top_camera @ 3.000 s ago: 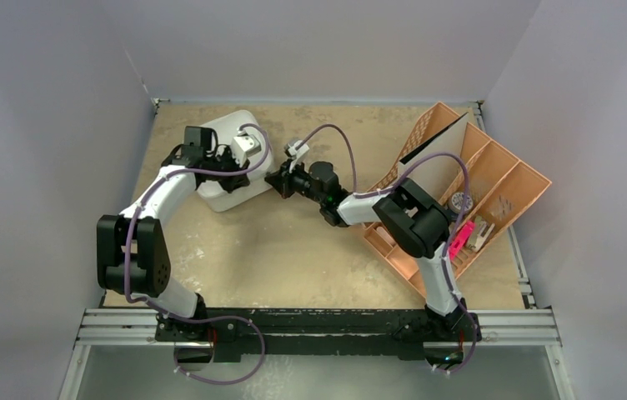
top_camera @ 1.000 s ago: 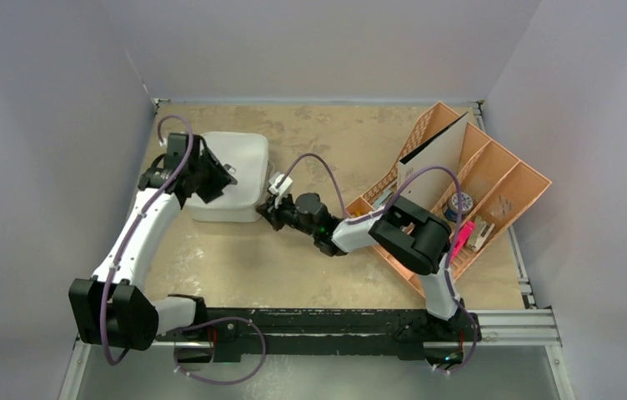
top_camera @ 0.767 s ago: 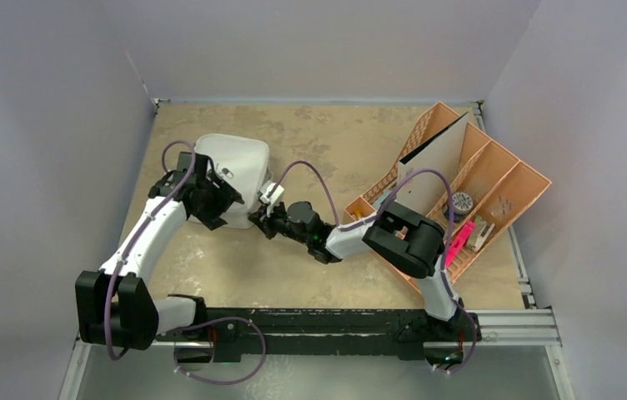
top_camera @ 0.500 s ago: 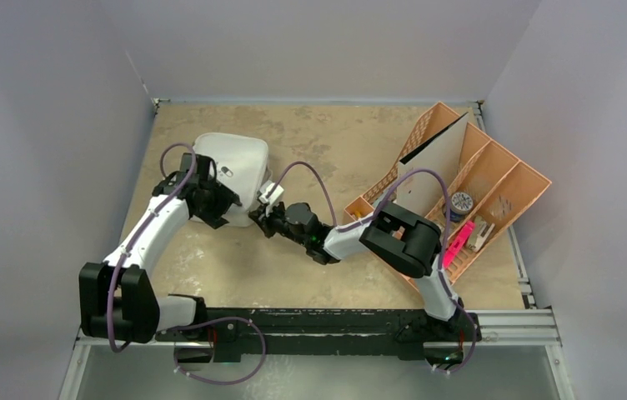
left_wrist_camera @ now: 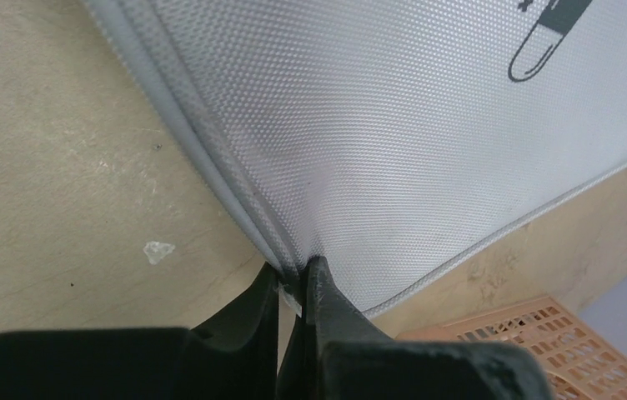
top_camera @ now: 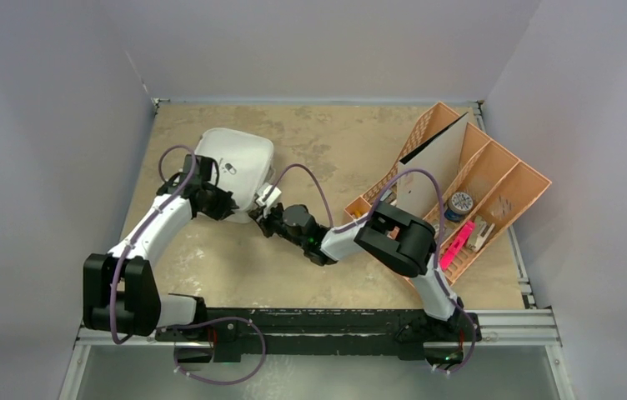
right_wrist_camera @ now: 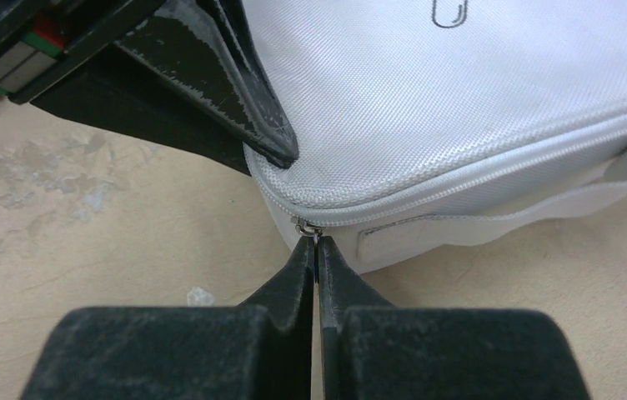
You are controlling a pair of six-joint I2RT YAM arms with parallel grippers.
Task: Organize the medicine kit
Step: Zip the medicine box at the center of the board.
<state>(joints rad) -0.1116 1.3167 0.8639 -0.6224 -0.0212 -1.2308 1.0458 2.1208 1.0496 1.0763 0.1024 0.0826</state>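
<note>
The left gripper (left_wrist_camera: pixel 293 279) pinched the edge of the medicine kit (left_wrist_camera: pixel 427 125). The right gripper (right_wrist_camera: pixel 317 246) was clamped on its zipper pull (right_wrist_camera: pixel 306 227).

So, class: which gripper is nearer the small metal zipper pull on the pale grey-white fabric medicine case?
Right. The right gripper is pinched shut on the zipper pull; the left gripper clamps the medicine case rim close beside it.

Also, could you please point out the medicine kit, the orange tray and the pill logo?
medicine kit (top_camera: pixel 245 150), top view, middle of its lid.
orange tray (top_camera: pixel 523 179), top view, bare floor of its rightmost compartment.
pill logo (left_wrist_camera: pixel 550 37), left wrist view, middle of the capsule.
</note>
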